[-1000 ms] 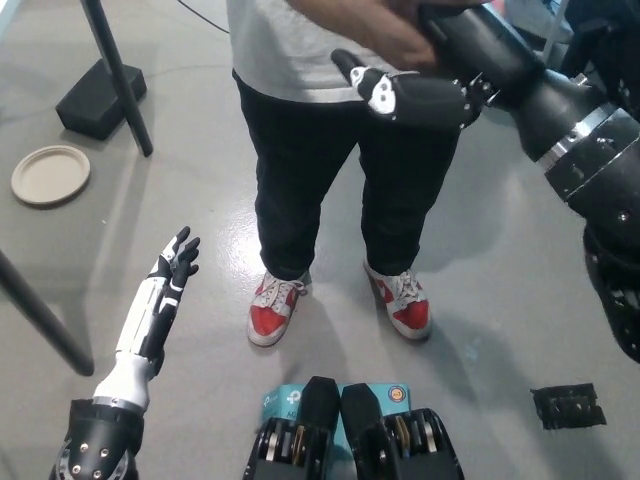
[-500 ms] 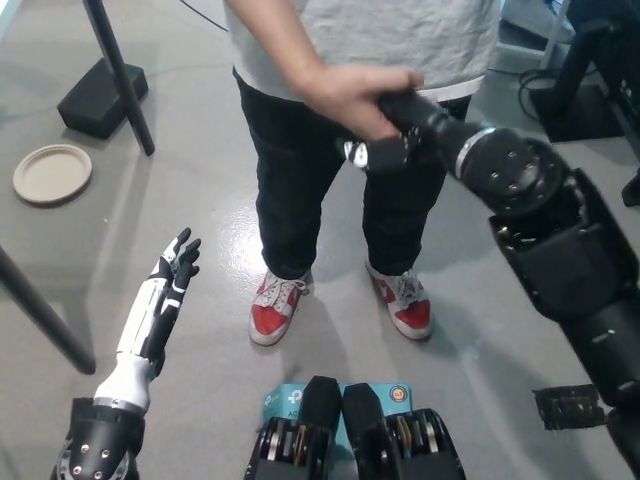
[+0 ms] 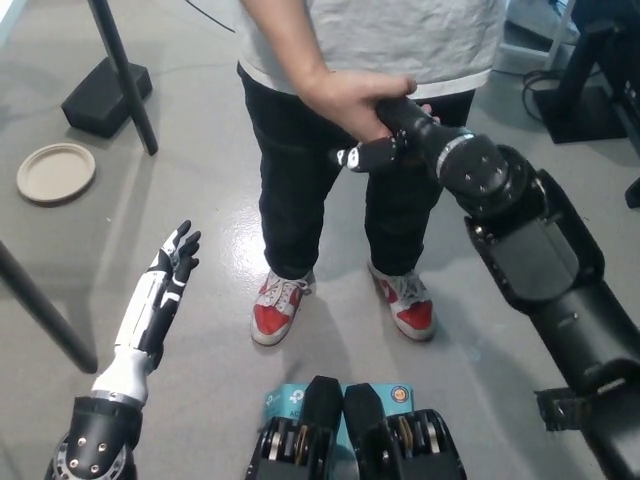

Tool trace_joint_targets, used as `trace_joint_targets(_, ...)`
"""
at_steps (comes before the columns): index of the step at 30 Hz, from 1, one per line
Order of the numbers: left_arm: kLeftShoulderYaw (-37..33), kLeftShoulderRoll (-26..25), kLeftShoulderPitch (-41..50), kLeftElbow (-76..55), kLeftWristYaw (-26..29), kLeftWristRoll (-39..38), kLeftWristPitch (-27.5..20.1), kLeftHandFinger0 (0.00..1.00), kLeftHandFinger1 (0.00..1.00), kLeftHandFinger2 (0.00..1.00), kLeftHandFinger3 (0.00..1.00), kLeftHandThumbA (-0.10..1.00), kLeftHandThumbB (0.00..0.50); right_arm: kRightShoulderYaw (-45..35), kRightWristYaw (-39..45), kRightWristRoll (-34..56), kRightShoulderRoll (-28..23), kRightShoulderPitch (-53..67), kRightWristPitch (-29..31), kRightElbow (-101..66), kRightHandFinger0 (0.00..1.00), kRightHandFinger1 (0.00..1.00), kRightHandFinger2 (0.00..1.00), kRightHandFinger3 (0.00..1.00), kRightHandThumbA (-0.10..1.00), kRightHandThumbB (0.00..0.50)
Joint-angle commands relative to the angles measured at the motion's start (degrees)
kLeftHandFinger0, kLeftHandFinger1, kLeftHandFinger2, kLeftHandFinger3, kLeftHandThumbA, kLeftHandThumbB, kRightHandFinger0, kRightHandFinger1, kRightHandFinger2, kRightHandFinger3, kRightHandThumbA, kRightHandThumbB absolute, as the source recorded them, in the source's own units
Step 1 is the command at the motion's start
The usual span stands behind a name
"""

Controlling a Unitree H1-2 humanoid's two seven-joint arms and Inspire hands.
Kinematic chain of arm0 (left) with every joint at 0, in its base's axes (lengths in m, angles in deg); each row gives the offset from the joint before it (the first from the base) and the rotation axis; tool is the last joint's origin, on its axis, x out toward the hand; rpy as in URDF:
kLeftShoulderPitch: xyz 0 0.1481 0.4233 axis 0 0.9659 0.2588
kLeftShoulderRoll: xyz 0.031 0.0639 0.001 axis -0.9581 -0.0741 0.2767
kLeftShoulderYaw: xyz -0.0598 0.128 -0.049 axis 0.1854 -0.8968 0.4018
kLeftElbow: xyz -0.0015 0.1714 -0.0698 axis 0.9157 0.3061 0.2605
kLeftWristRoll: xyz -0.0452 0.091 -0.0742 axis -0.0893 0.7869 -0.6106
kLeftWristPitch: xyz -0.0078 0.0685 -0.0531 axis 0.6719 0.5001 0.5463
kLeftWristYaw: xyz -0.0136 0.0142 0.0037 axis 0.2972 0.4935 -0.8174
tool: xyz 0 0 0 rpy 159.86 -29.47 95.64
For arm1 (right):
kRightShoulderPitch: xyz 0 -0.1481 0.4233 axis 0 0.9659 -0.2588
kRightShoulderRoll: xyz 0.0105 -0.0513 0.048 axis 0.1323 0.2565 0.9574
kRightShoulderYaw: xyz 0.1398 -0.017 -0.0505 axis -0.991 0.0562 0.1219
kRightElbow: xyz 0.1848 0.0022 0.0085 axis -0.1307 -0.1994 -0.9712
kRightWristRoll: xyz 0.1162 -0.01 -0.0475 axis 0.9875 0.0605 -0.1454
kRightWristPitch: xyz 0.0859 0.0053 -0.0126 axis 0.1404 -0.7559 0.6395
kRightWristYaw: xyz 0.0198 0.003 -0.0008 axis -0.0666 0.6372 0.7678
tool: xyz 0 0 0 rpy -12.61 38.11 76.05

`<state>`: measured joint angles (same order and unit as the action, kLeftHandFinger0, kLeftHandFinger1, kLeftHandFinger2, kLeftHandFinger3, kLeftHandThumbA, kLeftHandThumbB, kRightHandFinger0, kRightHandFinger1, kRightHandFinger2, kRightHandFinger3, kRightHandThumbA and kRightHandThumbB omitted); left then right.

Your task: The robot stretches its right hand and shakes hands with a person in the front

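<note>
On the left, the robot's white left hand (image 3: 168,272) rests low over the grey floor (image 3: 200,330) with fingers spread, holding nothing — it has not moved. In the middle stands the person in grey shirt and black trousers (image 3: 330,170), red-and-white shoes below. To the right, the person's bare hand (image 3: 352,100) wraps over the black right hand (image 3: 385,140), which a second ago was higher and already held. Its fingers stay open in this clasp — so only the person seems to grip.
</note>
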<state>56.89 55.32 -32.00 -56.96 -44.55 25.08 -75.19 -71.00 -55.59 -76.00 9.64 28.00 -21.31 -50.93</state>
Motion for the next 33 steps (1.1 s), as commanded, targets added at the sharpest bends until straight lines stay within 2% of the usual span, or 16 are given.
trace_joint_targets(1,0.09,-0.96,-1.73,-1.78,-0.67,-0.32,0.04,1.0,1.0,1.0,1.0,0.92,0.117,-3.1,-5.53,0.17,-0.47,3.87,6.96,-12.84,1.0,1.0,1.0,1.0,1.0,0.475)
trace_joint_targets(2,0.05,-1.01,-1.94,-1.72,-0.66,-0.12,0.18,1.0,1.0,1.0,1.0,0.92,0.12,-4.36,-5.81,0.73,-0.48,6.07,7.61,-17.55,1.0,1.0,1.0,1.0,1.0,0.469)
trace_joint_targets(5,0.07,-1.0,-1.97,-1.7,-0.68,-0.11,0.18,1.0,1.0,1.0,1.0,0.92,0.121,-4.72,-5.53,0.4,-0.29,6.32,7.4,-18.07,1.0,1.0,1.0,1.0,1.0,0.472)
trace_joint_targets(7,0.14,-0.9,-1.77,-1.53,-0.96,-0.66,-0.14,1.0,1.0,1.0,1.0,0.91,0.113,-8.49,-4.44,5.52,-0.51,12.0,8.6,-29.36,1.0,1.0,1.0,1.0,1.0,0.495)
trace_joint_targets(11,0.23,-0.99,-1.72,-1.54,-0.88,-0.56,-0.02,1.0,1.0,1.0,1.0,0.91,0.108,-9.67,-3.27,5.95,-0.9,14.0,6.93,-34.24,1.0,1.0,1.0,1.0,1.0,0.5)
trace_joint_targets(13,0.21,-0.91,-1.17,-1.68,-1.17,-0.95,0.01,1.0,1.0,1.0,1.0,0.91,0.1,-11.67,-3.0,4.91,-3.18,18.73,3.4,-42.36,1.0,1.0,1.0,1.0,1.0,0.5)
trace_joint_targets(14,0.25,-0.9,-1.13,-1.56,-1.05,-0.86,-0.08,1.0,1.0,1.0,1.0,0.91,0.102,-12.65,-3.19,5.12,-3.71,20.09,3.48,-42.84,1.0,1.0,1.0,1.0,1.0,0.5)
trace_joint_targets(17,0.34,-0.97,-0.81,-1.28,-0.72,-0.5,-0.33,1.0,1.0,1.0,1.0,0.92,0.116,-14.76,-4.78,5.7,-3.82,22.92,7.03,-39.86,1.0,1.0,1.0,1.0,1.0,0.495)
trace_joint_targets(20,0.46,-0.76,-0.34,-1.47,-0.67,-0.69,-0.18,1.0,1.0,1.0,1.0,0.91,0.111,-16.69,-6.42,6.62,-3.16,26.24,10.78,-34.37,1.0,1.0,1.0,1.0,1.0,0.451)
trace_joint_targets(25,0.35,-0.56,0.07,-1.15,-0.34,-0.33,-1.02,1.0,1.0,1.0,1.0,0.91,0.1,-18.35,-6.54,8.74,-1.91,29.64,11.25,-27.44,1.0,1.0,1.0,1.0,0.99,0.448)
trace_joint_targets(30,0.45,-0.39,0.27,-0.24,-0.21,-0.5,-2.08,1.0,1.0,1.0,1.0,0.93,0.099,-18.57,-6.16,9.8,-1.98,30.88,12.79,-18.59,1.0,1.0,1.0,1.0,1.0,0.397)
trace_joint_targets(33,0.53,-0.27,0.3,-0.09,0.25,-0.16,-2.18,1.0,1.0,1.0,1.0,0.96,0.104,-17.63,-6.38,8.83,-3.07,30.12,17.51,-12.32,1.0,1.0,1.0,1.0,1.0,0.339)
